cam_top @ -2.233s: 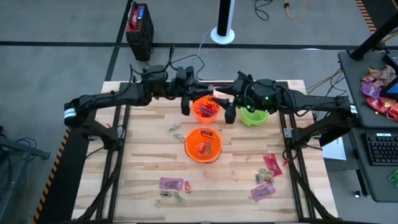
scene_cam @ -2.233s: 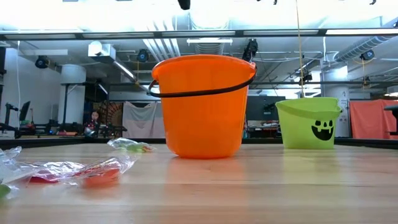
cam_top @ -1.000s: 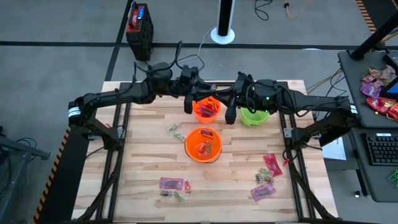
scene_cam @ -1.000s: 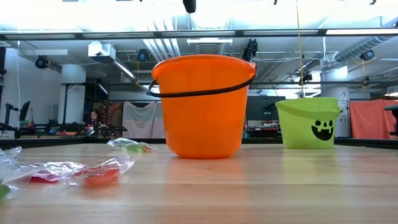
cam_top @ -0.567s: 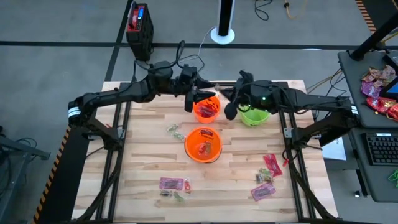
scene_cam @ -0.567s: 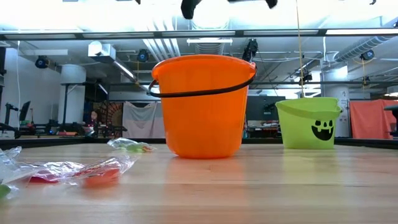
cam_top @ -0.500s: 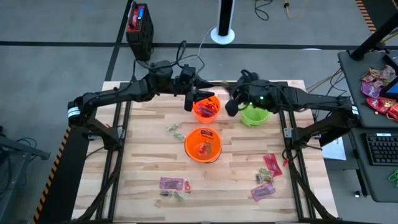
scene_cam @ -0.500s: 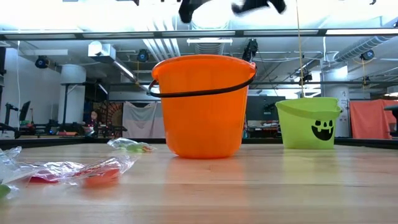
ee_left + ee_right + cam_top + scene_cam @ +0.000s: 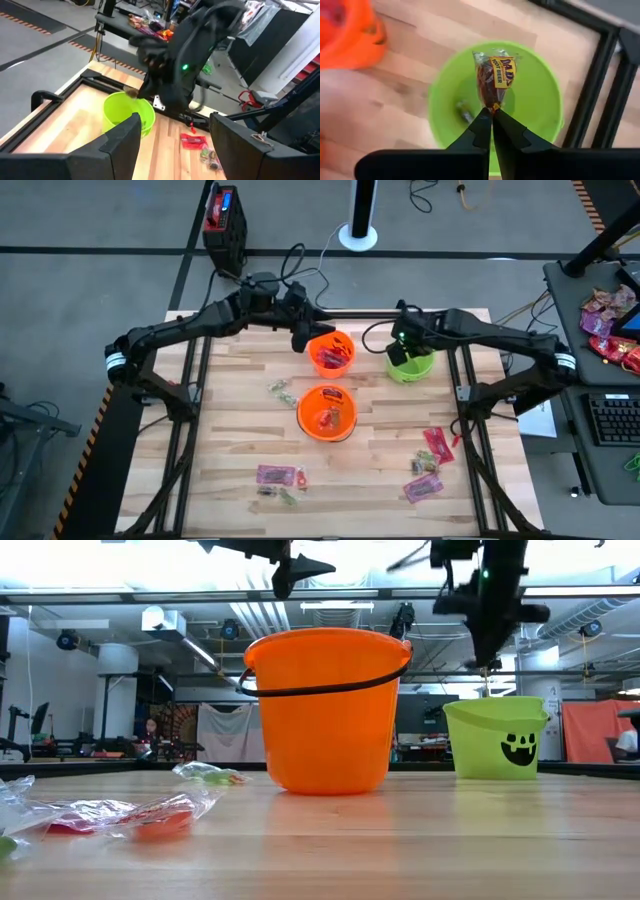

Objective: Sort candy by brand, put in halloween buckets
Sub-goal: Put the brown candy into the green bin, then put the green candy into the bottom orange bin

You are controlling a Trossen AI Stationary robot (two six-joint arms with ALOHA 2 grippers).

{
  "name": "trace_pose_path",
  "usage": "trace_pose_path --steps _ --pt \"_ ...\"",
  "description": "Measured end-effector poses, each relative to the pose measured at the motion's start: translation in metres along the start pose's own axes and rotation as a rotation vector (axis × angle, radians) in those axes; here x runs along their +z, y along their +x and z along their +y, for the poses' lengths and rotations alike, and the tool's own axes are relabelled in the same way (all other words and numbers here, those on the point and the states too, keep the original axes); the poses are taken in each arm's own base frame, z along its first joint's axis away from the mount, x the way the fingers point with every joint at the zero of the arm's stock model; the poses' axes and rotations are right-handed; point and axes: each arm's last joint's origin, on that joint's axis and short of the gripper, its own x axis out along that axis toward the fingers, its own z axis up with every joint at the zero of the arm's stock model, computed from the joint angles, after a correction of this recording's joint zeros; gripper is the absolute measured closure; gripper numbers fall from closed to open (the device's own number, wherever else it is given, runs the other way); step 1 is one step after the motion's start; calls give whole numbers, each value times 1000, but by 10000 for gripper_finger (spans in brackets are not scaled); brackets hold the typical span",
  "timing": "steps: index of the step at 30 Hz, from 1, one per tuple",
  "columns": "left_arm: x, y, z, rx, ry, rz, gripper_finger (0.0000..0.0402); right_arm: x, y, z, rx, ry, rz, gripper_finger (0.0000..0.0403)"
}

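The near orange bucket hides the far orange one in the low view. A clear candy wrapper is cut off at the left edge there. The right arm looks smeared in the left wrist view. The small thing at the bottom of the green bucket is too blurry to tell.
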Motion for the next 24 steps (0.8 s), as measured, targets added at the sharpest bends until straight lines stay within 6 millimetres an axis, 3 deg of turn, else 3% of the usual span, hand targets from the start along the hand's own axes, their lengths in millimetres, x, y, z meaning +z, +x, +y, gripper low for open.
trace_pose_path --steps 7,14,21,24 --pt "-1 -1 0 3 -21 9 184 -5 24 -8 -28 70 85 385" --pt "-18 -12 1 68 -53 209 184 -8 27 -9 -18 83 110 304" --pt "-74 -41 11 275 83 771 184 -5 22 -8 2 99 92 227" --pt "-105 -43 21 276 141 890 184 -2 21 -6 25 106 70 208"
